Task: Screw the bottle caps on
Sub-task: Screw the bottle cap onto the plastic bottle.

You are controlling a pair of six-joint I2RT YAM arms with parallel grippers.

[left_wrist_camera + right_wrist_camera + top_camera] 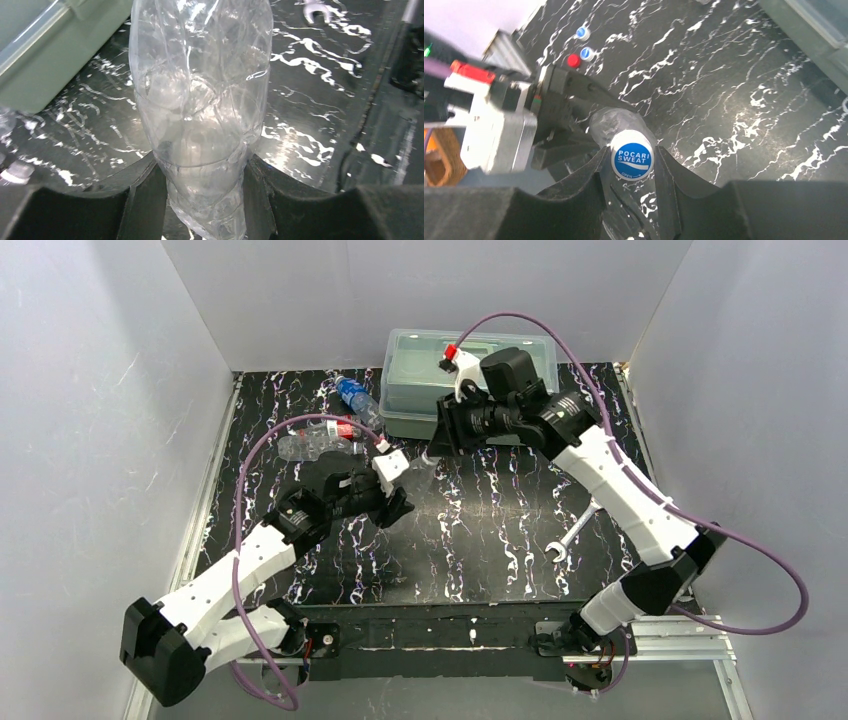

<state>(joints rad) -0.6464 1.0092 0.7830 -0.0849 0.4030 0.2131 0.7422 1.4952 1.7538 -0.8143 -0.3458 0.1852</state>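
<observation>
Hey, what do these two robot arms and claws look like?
The left arm and right arm have white links and black joints. A purple cable loops along each. The left claw and right claw are black, with red-knobbed white mounts.

Lab test cell: white partition walls (pixel 100 390), black marbled tabletop (pixel 480 540).

We see the plain bottle (pixel 200 100) as clear, crinkled, glossy plastic; its blue-and-white cap (pixel 632 161) is smooth plastic; the table (pixel 480 530) looks glossy black marble; the wrench (pixel 573 532) is bright metal.
</observation>
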